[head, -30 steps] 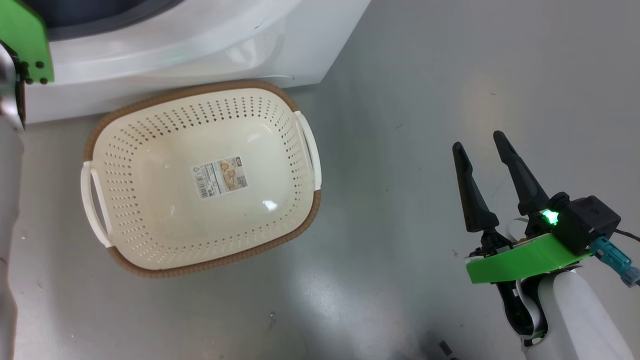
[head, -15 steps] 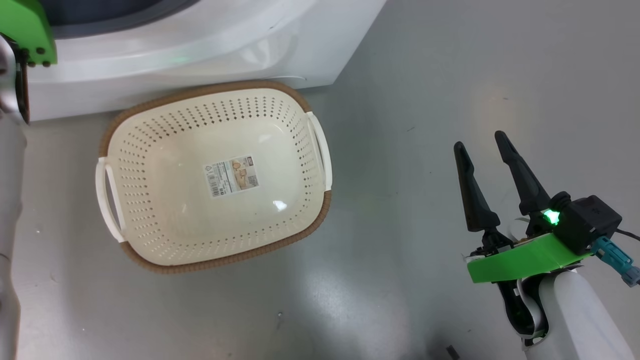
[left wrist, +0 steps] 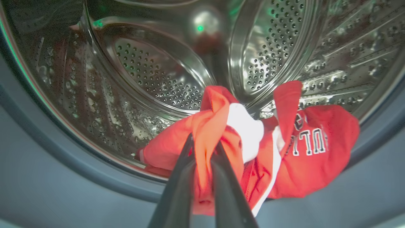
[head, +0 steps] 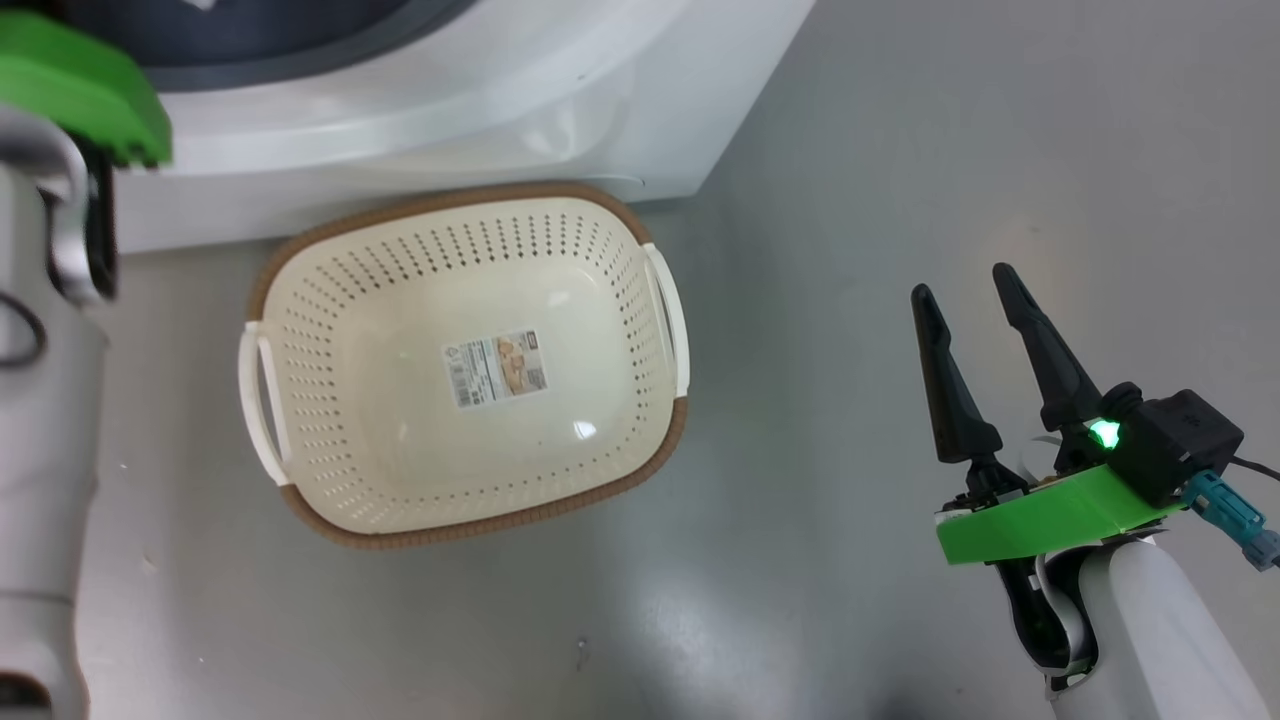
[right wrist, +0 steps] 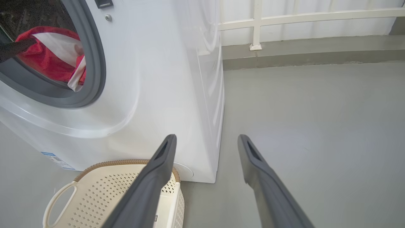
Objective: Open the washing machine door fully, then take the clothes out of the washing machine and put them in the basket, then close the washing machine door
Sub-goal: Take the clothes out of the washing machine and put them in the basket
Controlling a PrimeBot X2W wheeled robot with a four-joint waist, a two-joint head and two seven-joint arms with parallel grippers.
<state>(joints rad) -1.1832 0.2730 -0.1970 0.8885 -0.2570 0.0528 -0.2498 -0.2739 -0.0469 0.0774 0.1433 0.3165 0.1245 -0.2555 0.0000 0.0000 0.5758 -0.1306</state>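
Currently the step in hand is judged to be the pull-out of the clothes from the washing machine. The opening is unobstructed and the drum is reached into.

Left jaws: nearly closed, with a fold of red fabric pinched between the fingers. The bundle is seen at the front of the drum, draped over the grey gasket lip. White trim and lettering are shown to the right of the pinch in the left wrist view. Whether one garment or more is caught cannot be told.

Right jaws: wide, nothing held. They are parked over bare floor, well apart from the basket, on its right side.

Key relation: the basket is set on the floor touching or just beside the machine's front base, below the opening and slightly to the robot's right. From the left jaws the target therefore lies downward and back toward the robot. The basket's long axis is laid roughly along the machine front, handles at the two ends, so a wide landing zone is offered across. Nothing is held in it apart from the sticker on its bottom.

The left arm is the nearer one and is loaded, so no handover is judged needed. Risk: trailing cloth may be snagged on the gasket lip, or dropped between machine and basket if released early.
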